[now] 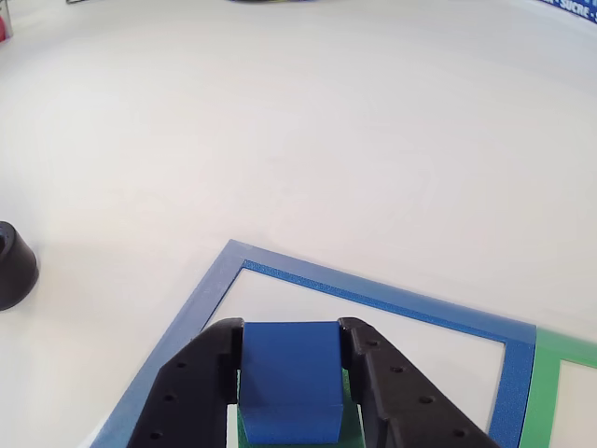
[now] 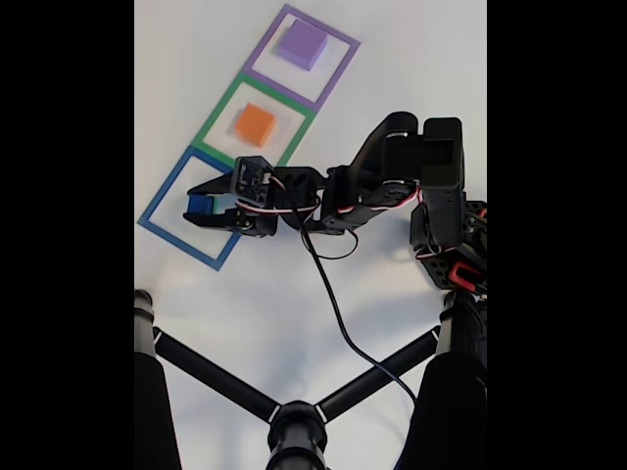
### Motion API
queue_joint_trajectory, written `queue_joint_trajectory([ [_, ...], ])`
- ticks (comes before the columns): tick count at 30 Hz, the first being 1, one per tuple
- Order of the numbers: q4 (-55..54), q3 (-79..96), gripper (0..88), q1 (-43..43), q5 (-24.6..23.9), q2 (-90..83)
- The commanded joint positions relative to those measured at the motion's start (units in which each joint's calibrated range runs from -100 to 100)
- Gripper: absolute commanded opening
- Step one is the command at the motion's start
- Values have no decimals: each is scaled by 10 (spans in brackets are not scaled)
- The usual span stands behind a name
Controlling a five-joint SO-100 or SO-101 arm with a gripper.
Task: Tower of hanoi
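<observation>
- The gripper (image 1: 291, 373) holds the blue cube (image 1: 289, 378): in the other view its two black fingers (image 1: 191, 392) press the cube's left and right sides.
- Under the cube in that view a strip of green (image 1: 350, 420) shows between the fingers; it looks like the green block, but too little shows to be sure.
- In the fixed view the gripper (image 2: 201, 204) reaches left from the arm (image 2: 392, 186) and sits inside the blue frame (image 2: 162, 230), with the blue cube (image 2: 201, 205) between its tips.
- The blue frame (image 1: 373, 297) lies flat on the white table (image 1: 280, 121); a green frame (image 1: 560, 350) touches its right edge in the other view.
- In the fixed view three frames run in a diagonal row, edge to edge: blue lowest, green frame (image 2: 220, 117) in the middle, purple frame (image 2: 265, 49) at top.
- The orange block (image 2: 255, 124) lies inside the green frame, near its centre.
- The purple block (image 2: 301, 44) lies inside the purple frame.
- A black cable (image 2: 333, 304) runs from the arm down toward a black tripod-like stand (image 2: 294, 421) at the bottom of the fixed view.
- A small black round thing (image 1: 14, 266) sits at the left edge of the other view, well apart from the frames.
</observation>
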Motion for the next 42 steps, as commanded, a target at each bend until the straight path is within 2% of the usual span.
queue_joint_trajectory([
  [1, -10, -5, 6, -1, 6, -23],
  [5, 47, -11, 4, 8, 6, -76],
  [9, 186, -39, 3, 25, 6, -174],
  [17, 704, -245, 1, 79, 6, -392],
  [21, 972, -415, 1, 117, 6, -427],
  [25, 1183, -590, 1, 155, 6, -430],
  [29, 1341, -751, 2, 191, 6, -428],
  [33, 1443, -858, 1, 234, 4, -426],
  [36, 1481, -879, 1, 276, 6, -428],
  [42, 1451, -773, 1, 380, 6, -460],
])
